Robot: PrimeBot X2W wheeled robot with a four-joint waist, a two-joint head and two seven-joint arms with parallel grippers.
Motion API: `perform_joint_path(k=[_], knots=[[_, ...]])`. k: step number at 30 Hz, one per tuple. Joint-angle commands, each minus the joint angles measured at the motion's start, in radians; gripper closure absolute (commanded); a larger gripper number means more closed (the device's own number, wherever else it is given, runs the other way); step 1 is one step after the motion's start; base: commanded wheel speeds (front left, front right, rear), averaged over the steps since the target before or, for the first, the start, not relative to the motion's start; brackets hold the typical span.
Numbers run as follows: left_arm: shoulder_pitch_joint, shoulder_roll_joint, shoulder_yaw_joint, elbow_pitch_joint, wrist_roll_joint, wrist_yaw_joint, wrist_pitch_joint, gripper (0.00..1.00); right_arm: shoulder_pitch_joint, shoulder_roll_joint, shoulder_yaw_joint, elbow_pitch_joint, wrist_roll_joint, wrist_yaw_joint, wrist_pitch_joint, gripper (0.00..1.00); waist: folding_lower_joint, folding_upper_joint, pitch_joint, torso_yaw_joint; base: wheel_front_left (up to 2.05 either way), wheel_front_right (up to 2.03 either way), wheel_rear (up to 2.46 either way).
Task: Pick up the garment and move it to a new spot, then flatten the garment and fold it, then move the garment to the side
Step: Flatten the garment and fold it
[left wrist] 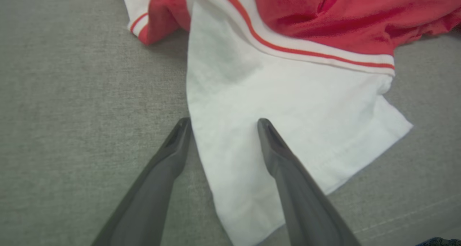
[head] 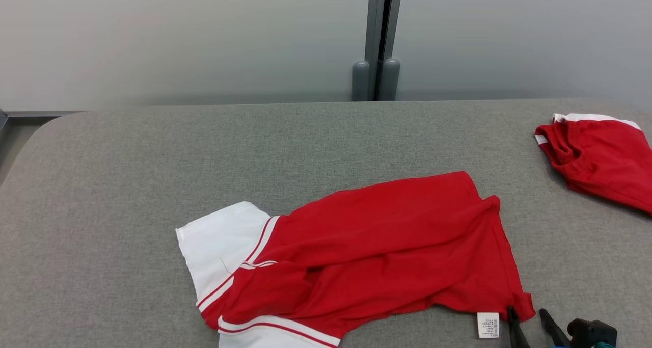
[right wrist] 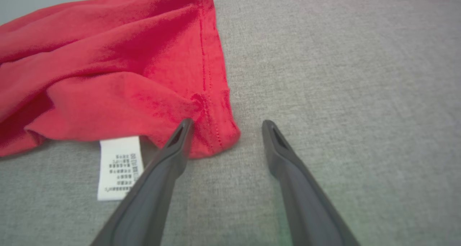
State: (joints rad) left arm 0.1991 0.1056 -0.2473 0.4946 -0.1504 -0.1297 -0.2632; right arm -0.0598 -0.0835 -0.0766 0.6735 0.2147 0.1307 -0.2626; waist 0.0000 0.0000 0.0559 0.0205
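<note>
The red and white shirt (head: 382, 236) lies crumpled near the front edge of the grey table (head: 153, 159), about the middle, with its white tag (head: 488, 325) sticking out on the right. The left gripper (left wrist: 223, 121) is wide open over the white sleeve (left wrist: 288, 105) and holds nothing. The right gripper (head: 532, 323) is wide open too, right by the shirt's red corner and the tag, holding nothing, and another red cloth (head: 601, 159) lies at the right edge.
</note>
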Motion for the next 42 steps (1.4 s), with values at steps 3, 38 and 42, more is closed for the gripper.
perform_joint_path(k=[3,38,42], knots=[[-0.014,0.005,-0.039,0.029,-0.026,-0.001,0.001,0.00,-0.032,0.000,0.018,0.051,0.017,0.000,-0.002,0.00,0.0000,0.0000,0.005,0.001,0.00,0.00,0.00],[-1.361,0.332,-0.147,-0.034,-0.351,-0.001,0.089,1.00,-1.172,-0.107,0.234,0.072,0.293,0.000,0.064,1.00,0.0000,0.0000,0.324,-0.037,0.00,0.00,0.00],[-1.613,0.325,-0.187,0.100,-0.379,-0.001,0.080,1.00,-1.379,-0.103,0.218,0.204,0.322,0.000,0.070,1.00,0.0000,0.0000,0.364,-0.048,0.00,0.00,0.00]])
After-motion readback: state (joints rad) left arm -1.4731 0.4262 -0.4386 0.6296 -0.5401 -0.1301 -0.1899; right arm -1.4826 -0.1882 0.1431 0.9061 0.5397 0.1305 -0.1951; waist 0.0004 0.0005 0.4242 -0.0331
